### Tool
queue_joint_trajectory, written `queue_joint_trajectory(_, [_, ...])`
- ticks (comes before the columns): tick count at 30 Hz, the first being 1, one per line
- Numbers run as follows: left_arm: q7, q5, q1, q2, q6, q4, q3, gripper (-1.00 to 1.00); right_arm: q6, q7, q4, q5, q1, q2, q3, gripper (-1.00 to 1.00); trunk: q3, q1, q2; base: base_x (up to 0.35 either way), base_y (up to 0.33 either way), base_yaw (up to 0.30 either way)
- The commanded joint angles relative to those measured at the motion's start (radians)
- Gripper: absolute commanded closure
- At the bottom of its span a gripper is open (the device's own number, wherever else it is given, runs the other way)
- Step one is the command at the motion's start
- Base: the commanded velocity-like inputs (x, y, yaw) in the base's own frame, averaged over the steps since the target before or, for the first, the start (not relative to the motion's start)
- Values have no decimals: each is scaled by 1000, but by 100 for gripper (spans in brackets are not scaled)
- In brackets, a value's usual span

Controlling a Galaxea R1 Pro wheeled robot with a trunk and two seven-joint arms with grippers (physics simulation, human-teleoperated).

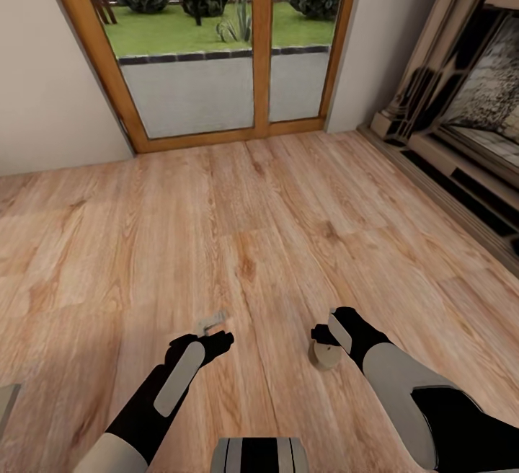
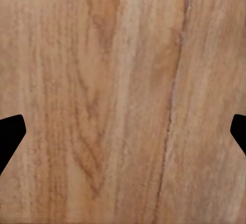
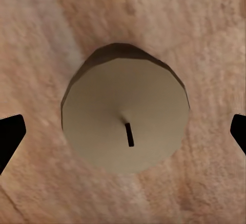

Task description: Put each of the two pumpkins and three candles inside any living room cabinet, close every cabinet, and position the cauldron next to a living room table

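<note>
Your right end effector [image 1: 326, 339] sits low over the wood floor [image 1: 259, 242], and there's a candle [image 1: 325, 355] right at its tip. Through the right wrist camera the candle [image 3: 124, 121] shows its flat tan top and short dark wick, sitting between the two black fingertips [image 3: 10, 137], which stand wide at either edge with floor showing between them and the candle. So the jaws are spread apart, around the candle but not touching it; it rests on the floor.

Your left end effector [image 1: 216, 339] is also down near the floor, just beside a small pale object [image 1: 210, 323] too blurred to identify. In the left wrist camera its fingertips [image 2: 10, 137] are spread wide with bare floor [image 2: 123, 101] between them, holding nothing.

Ahead of you is a glass door [image 1: 216, 47] in a wooden frame, and a fireplace [image 1: 468, 98] off to the right.
</note>
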Motion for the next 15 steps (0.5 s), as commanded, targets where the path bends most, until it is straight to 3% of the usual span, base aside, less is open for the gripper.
queue_joint_trajectory(1, [0, 0, 0, -1, 0, 0, 0, -100, 0, 0, 0, 0, 0, 0, 0, -100, -4, 0, 0, 0, 0, 0])
queue_joint_trajectory(10, [0, -3, -1, -1, 0, 2, -1, -100, -2, 0, -3, 1, -1, -2, 0, -100, -39, 4, -2, 0, 0, 0])
queue_joint_trajectory(15, [-1, -6, 0, -1, 1, 1, -6, -100, -70, 18, -37, 4, 1, -3, 7, -100, -43, 5, -3, 0, 0, 0])
